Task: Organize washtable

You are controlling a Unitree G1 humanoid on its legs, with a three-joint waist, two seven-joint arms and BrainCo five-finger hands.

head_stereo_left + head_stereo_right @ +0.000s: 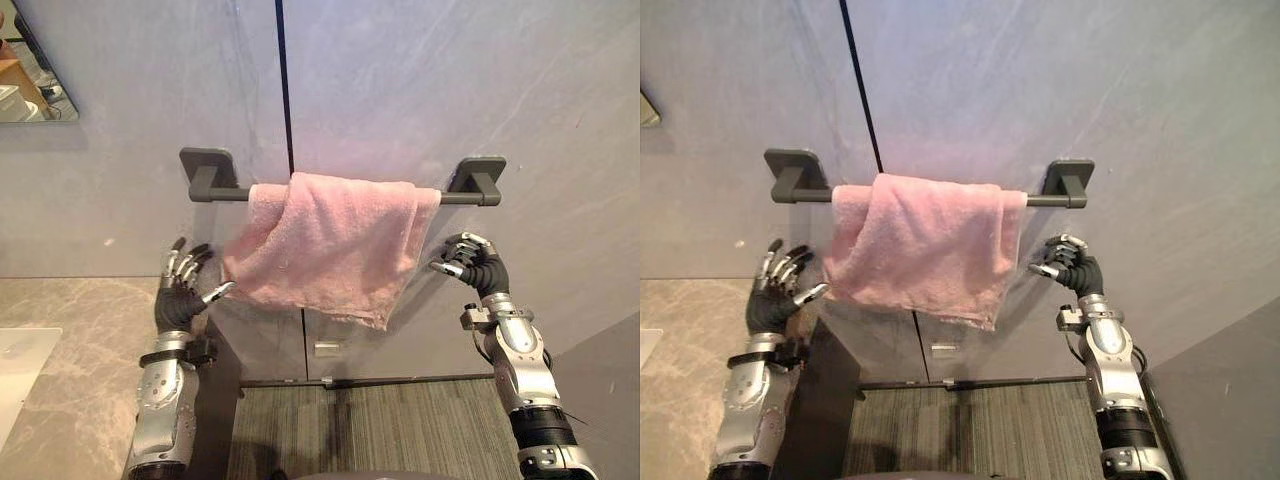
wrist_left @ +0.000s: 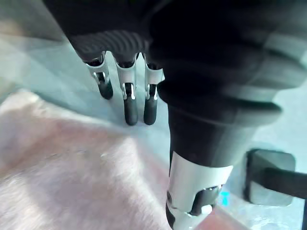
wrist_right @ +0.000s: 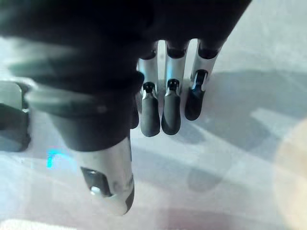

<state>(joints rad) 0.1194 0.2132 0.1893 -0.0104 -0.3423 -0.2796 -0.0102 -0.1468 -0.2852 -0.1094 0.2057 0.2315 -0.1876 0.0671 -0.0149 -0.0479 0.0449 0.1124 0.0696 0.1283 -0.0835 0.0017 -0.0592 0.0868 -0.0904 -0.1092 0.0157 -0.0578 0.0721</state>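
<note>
Nearest the robot, a grey ribbed floor mat [image 1: 370, 425] lies at the foot of the wall. To its left is a beige marble-patterned countertop [image 1: 80, 340], with the rim of a white basin [image 1: 15, 370] at its near left edge. Above the counter's right end, the left hand [image 1: 183, 285] is raised with its fingers straight and spread. It grips nothing. Its thumb reaches right, and the tip meets the lower left edge of the pink terry-cloth towel [image 1: 330, 245]. The left wrist view confirms straight fingers [image 2: 130, 103] just beyond the pink cloth. On the right, the right hand [image 1: 470, 262] is raised to about the same height, just beside the towel's right edge. Its fingers are curled inward and empty, and contact with the cloth cannot be confirmed. The right wrist view shows the bent fingers [image 3: 170, 112] against bare wall. The towel is draped over a dark grey metal towel bar [image 1: 455, 197]. It hangs bunched and uneven, with a fold across its front and its lower right corner hanging lowest. It covers most of the bar between the two square wall mounts, leaving short bare lengths at either end. Behind it is a grey stone-look wall panel [image 1: 450, 80] divided by a dark vertical seam. The corner of a wall mirror [image 1: 30, 80] sits at far left.
</note>
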